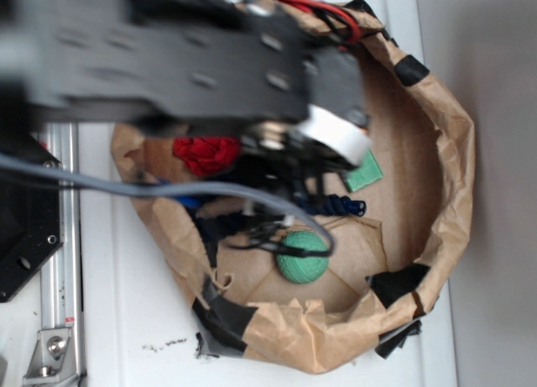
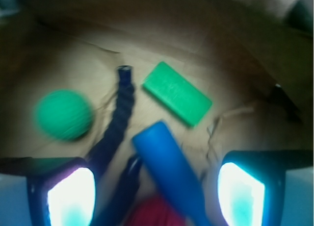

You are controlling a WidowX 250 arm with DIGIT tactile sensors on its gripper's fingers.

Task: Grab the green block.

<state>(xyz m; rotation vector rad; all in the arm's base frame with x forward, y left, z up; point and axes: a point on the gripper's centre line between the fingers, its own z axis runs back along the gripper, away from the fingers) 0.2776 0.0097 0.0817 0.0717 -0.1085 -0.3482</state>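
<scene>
The green block [image 2: 177, 93] is a flat mid-green slab lying on the brown paper floor of the bin, ahead of my gripper [image 2: 156, 195] and slightly right of centre. In the exterior view only its corner [image 1: 366, 174] shows from under the arm. My gripper is open and empty, its two glowing fingertips [image 2: 71, 195] wide apart. Below and between them lies the blue bottle [image 2: 169, 172], with the block beyond the bottle's end. In the exterior view the gripper [image 1: 295, 179] hangs over the bin's middle.
A round textured green ball [image 2: 64, 114] [image 1: 302, 255] lies at the left. A dark blue twisted rope [image 2: 119, 119] runs beside the bottle. A red object [image 1: 206, 153] [image 2: 156, 213] lies under the gripper. The crumpled paper bin wall [image 1: 449, 177] rings everything.
</scene>
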